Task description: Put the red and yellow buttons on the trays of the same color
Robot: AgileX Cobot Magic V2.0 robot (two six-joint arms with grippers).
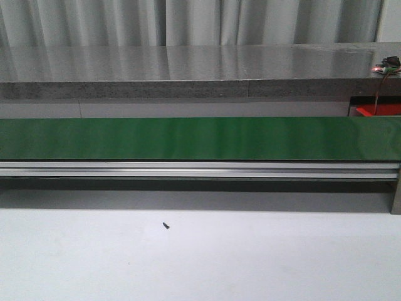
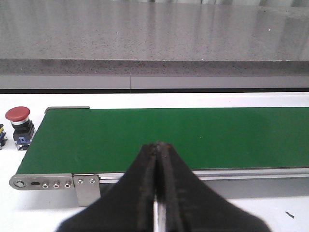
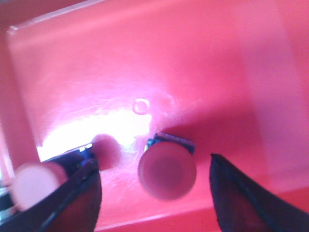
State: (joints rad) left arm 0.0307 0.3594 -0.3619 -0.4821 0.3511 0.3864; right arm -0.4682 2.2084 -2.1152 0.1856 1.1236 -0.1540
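Hovering over a red tray (image 3: 193, 58), the right gripper (image 3: 154, 193) has its fingers spread around a red button (image 3: 167, 170). The left gripper (image 2: 158, 193) is clenched on nothing in front of the green belt (image 2: 193, 135). No writing is readable.

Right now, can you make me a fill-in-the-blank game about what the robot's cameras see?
1. The conveyor belt is colored ____.
2. The left gripper has its jaws ____.
3. The right gripper, jaws apart, hangs over a button lying in the ____ tray.
4. Beside the belt's end stands a button with a ____ cap.

Missing words: green; shut; red; red
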